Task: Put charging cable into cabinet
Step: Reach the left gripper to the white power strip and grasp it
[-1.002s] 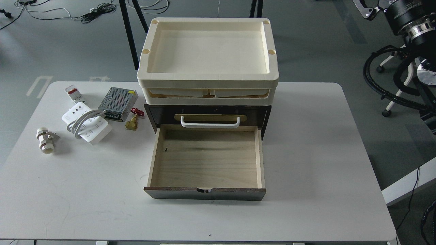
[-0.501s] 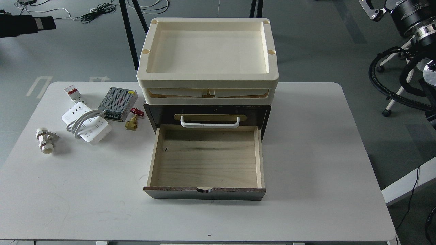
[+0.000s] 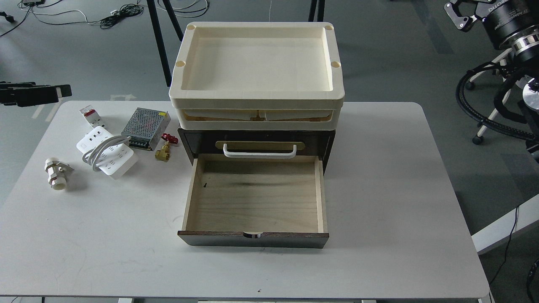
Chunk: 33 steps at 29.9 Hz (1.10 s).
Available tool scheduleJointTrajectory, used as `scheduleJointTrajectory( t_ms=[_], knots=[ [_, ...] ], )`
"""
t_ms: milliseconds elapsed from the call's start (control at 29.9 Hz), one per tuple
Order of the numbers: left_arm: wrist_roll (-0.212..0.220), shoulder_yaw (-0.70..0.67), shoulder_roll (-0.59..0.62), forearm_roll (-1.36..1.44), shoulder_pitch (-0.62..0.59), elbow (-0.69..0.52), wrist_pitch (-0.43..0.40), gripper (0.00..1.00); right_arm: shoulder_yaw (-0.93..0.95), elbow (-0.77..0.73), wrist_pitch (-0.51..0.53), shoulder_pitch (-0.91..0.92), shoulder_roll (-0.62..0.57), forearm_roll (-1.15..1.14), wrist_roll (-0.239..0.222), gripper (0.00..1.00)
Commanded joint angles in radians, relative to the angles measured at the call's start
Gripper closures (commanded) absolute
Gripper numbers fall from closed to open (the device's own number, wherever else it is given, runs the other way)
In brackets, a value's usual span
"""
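The charging cable (image 3: 107, 155), a white power strip with its cord looped around it, lies on the table to the left of the cabinet. The dark brown cabinet (image 3: 189, 145) stands mid-table; its pale wood lower drawer (image 3: 254, 198) is pulled out and holds nothing. A white bar handle (image 3: 260, 151) sits on the shut drawer above it. My left gripper (image 3: 59, 93) is a dark bar at the far left edge, behind the table's back-left corner and well away from the cable. My right gripper (image 3: 454, 17) is at the top right, far from the table. Neither shows its fingers clearly.
Cream trays (image 3: 257, 99) are stacked on the cabinet. Near the cable lie a small white breaker (image 3: 89, 115), a perforated metal power supply box (image 3: 145, 123), a brass valve with a red handle (image 3: 164, 149) and a white pipe fitting (image 3: 55, 172). Black hoses (image 3: 484, 105) hang right of the table.
My left gripper came into view at the upper left and has dropped lower, down to the level of the table's back edge. The right arm has shifted slightly rightward. The objects have not moved.
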Motion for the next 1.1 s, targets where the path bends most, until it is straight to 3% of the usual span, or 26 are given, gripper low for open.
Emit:
scheduleJointTrajectory(
  t_ms=[0, 267, 501, 735, 1069],
  knots=[
    [0.000, 0.001, -0.081, 0.022, 0.065, 0.070, 0.050, 0.01, 0.000, 0.000, -0.004, 0.000, -0.001, 0.000, 0.000, 0.01],
    [0.000, 0.002, -0.189, 0.102, 0.115, 0.149, 0.058, 0.02, -0.003, -0.002, -0.012, -0.002, -0.001, -0.001, -0.002, 0.01],
    [0.000, 0.010, -0.335, 0.134, 0.135, 0.365, 0.059, 0.02, -0.003, -0.002, -0.017, -0.005, -0.001, -0.003, -0.003, 0.01],
    [0.000, 0.103, -0.475, 0.129, 0.135, 0.578, 0.082, 0.03, -0.003, -0.003, -0.017, -0.008, -0.001, -0.003, -0.003, 0.01],
    [0.000, 0.136, -0.524, 0.129, 0.143, 0.607, 0.110, 0.05, -0.003, -0.005, -0.018, -0.014, -0.001, -0.004, -0.003, 0.01]
  ],
)
